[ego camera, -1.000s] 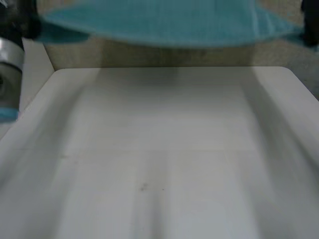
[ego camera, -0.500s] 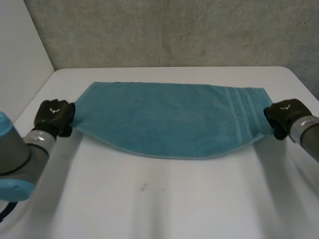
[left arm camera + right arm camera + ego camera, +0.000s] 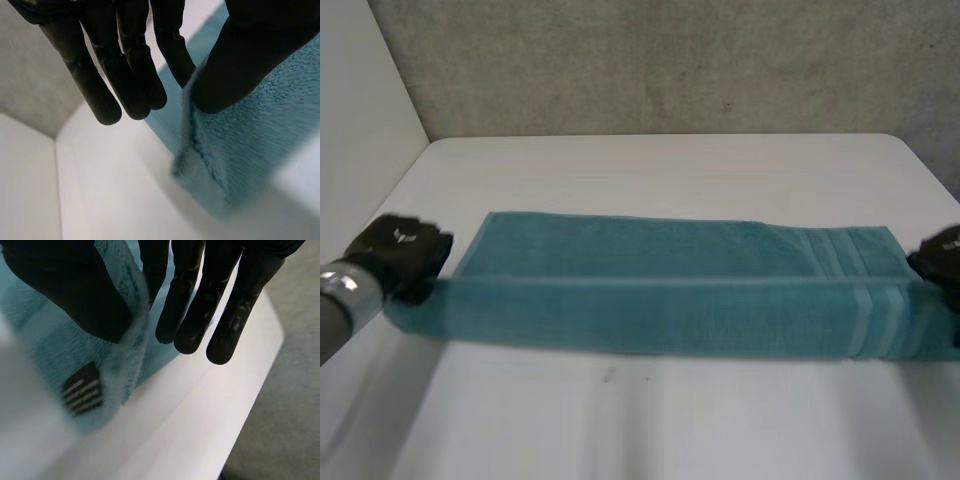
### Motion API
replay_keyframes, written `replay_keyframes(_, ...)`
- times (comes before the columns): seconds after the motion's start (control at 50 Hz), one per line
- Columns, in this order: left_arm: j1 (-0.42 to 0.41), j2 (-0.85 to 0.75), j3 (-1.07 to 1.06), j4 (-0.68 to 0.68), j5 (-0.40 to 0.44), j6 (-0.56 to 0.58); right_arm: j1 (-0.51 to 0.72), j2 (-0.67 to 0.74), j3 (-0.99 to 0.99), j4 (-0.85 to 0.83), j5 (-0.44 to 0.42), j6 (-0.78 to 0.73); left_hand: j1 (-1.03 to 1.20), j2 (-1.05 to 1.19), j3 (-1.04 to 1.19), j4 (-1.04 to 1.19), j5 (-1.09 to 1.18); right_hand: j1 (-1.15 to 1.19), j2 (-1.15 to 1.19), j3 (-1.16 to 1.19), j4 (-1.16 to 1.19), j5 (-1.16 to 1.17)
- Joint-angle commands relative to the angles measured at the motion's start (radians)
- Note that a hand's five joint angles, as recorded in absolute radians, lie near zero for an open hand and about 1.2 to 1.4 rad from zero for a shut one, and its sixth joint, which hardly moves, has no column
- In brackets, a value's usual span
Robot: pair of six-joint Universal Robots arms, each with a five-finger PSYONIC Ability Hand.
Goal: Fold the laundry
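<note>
Two hands are pinching the teal towel (image 3: 660, 300) between thumb and finger: the left hand (image 3: 400, 255) at its left end, the right hand (image 3: 942, 262) at its right. Sagging in a curve half a second ago, the towel's held edge is now straight and still in the air, with only the far part lying on the table (image 3: 670, 165). The right wrist view is showing a striped label (image 3: 82, 388) on the cloth.

Right hand (image 3: 75, 290) at a corner of the teal towel (image 3: 45, 340) — thumb on top, the edge seemingly pinched against the nearest finger, though it's blurred there. Other fingers straight, off the cloth. Dark striped label (image 3: 82, 389) near the thumb tip; white table (image 3: 200, 410) underneath — grey floor (image 3: 285, 405) past its edge.
</note>
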State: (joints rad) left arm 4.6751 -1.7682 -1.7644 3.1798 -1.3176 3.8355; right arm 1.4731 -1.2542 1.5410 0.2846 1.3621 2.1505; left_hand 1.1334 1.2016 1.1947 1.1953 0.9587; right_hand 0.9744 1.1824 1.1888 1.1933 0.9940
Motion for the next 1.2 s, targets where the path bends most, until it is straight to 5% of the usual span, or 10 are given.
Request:
replay_keyframes(0.02, -0.095, -0.296, 0.235, 0.297, -0.015, -0.071, 0.125, 0.232, -0.220, -0.166, 0.043, 0.147, 0.263, 0.195, 0.202, 0.201, 0.263, 0.422, 0.214, 0.207, 0.203, 0.228)
replay_keyframes(0.22, -0.136, -0.589, 0.546, 0.370, -0.103, -0.082, 0.179, 0.449, -0.417, -0.401, 0.141, 0.152, 0.263, 0.195, 0.202, 0.201, 0.263, 0.422, 0.214, 0.207, 0.203, 0.228)
replay_keyframes(0.42, -0.139, -0.651, 0.608, 0.440, -0.107, -0.080, 0.199, 0.510, -0.455, -0.544, 0.170, 0.152, 0.263, 0.195, 0.202, 0.201, 0.263, 0.422, 0.214, 0.207, 0.203, 0.228)
replay_keyframes(0.46, -0.141, -0.651, 0.599, 0.463, -0.100, -0.083, 0.200, 0.513, -0.453, -0.570, 0.172, 0.157, 0.191, 0.122, 0.129, 0.129, 0.191, -0.032, -0.240, -0.247, -0.251, -0.227)
replay_keyframes(0.52, -0.145, -0.648, 0.583, 0.483, -0.094, -0.080, 0.211, 0.521, -0.447, -0.582, 0.199, 0.163, -0.799, -0.867, -0.860, -0.861, -0.799, -0.800, -1.008, -1.014, -1.019, -0.994)
replay_keyframes(0.54, -0.151, -0.643, 0.568, 0.494, -0.092, -0.079, 0.213, 0.521, -0.441, -0.584, 0.207, 0.169, -0.939, -1.007, -1.000, -1.001, -0.939, -0.800, -1.008, -1.014, -1.019, -0.994)
replay_keyframes(0.64, -0.167, -0.611, 0.516, 0.529, -0.092, -0.082, 0.210, 0.484, -0.386, -0.599, 0.233, 0.256, -0.959, -1.027, -1.020, -1.021, -0.959, -0.800, -1.008, -1.014, -1.019, -0.994)
replay_keyframes(0.84, -0.165, -0.364, 0.264, 0.525, -0.098, -0.105, 0.194, 0.194, -0.185, -0.584, 0.195, 0.528, -0.959, -1.027, -1.020, -1.021, -0.959, -0.800, -1.008, -1.014, -1.019, -0.994)
replay_keyframes(0.98, -0.165, -0.179, 0.074, 0.523, -0.098, -0.194, 0.081, 0.000, -0.019, -0.484, 0.034, 0.571, -0.959, -1.027, -1.020, -1.021, -0.959, -0.800, -1.008, -1.014, -1.019, -0.994)
replay_keyframes(1.2, -0.187, 0.021, -0.075, 0.430, -0.106, -0.501, -0.092, 0.021, 0.014, -0.232, -0.127, 0.572, -0.959, -1.027, -1.020, -1.021, -0.959, -0.517, -0.725, -0.731, -0.736, -0.711)
